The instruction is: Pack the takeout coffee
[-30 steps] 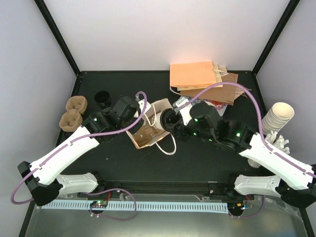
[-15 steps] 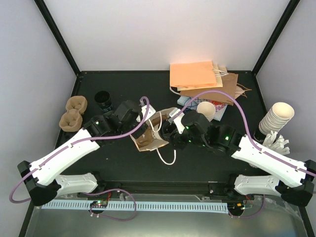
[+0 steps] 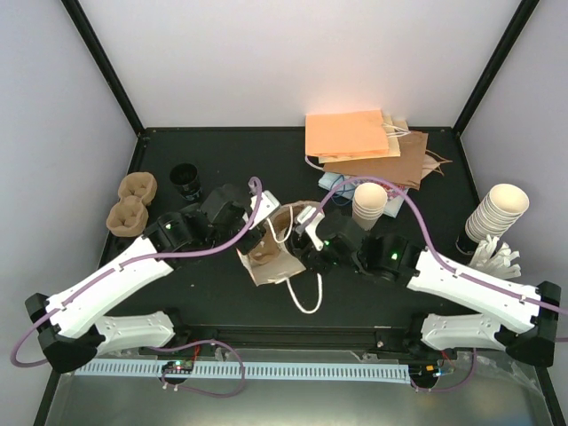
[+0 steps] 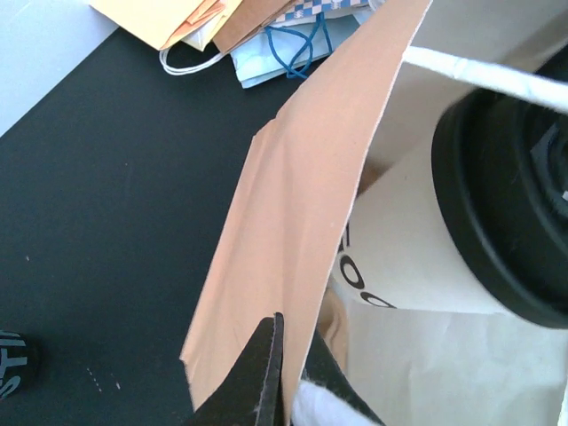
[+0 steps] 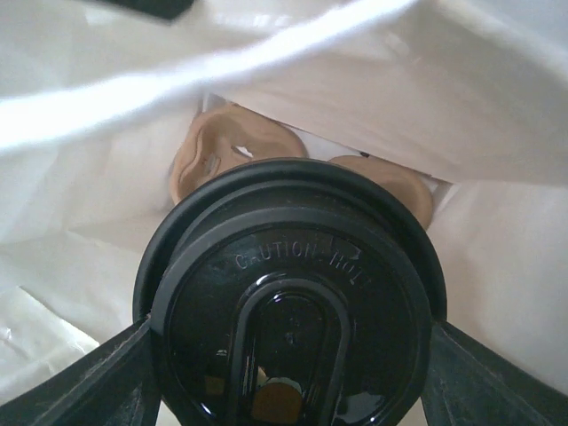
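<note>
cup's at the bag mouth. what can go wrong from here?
1. The left gripper pinches only the edge of the bag wall; a slip could fold the mouth onto the cup.
2. The handle crosses the opening by the lid; it could snag the right gripper.

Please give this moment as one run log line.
left gripper: jaws shut on paper bag edge | right gripper: holds lidded coffee cup inside bag | pulp carrier: in bag, beyond cup

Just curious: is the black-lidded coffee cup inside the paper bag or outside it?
Inside. The left wrist view shows the cup behind the brown wall of the bag; white paper surrounds its lid.
</note>
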{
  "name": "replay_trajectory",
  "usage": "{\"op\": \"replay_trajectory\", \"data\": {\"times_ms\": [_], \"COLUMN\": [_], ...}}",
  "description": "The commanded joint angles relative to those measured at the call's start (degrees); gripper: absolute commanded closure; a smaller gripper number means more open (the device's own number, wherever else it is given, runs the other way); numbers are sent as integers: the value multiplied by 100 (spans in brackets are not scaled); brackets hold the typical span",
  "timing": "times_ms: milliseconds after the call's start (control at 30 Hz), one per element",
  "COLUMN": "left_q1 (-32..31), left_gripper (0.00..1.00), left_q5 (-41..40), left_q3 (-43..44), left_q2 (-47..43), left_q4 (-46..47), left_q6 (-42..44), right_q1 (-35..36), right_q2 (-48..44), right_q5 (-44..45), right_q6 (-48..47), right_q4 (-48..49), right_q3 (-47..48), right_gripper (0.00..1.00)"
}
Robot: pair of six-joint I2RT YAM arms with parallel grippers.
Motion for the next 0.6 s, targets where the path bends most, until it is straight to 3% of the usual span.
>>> {"op": "replay_trajectory", "data": {"times_ms": [0,233,400,567], "left_q1": [-76,-165,-234,-239], "left_gripper": [98,97,95,83], "left_q5": [71,462,848,1254], "left_q3": [176,386,154,36], "left_q2": [-176,-174,-265,-464], "left_q4": [181,-97,-91,-164], "left_q6": [243,510,414,215], "right_q1": [432,1295,1680,1940], "right_q2": [-115,-126,-114,-4], "right_q5": [835,1881,2010,2221], "right_q6": [-465,-1371,-1808,-2087], "right_q4": [527,1266,1793,2237], "right_q3": [-414,-1187,-1644,-2005], "right_gripper": [25,21,21,20]}}
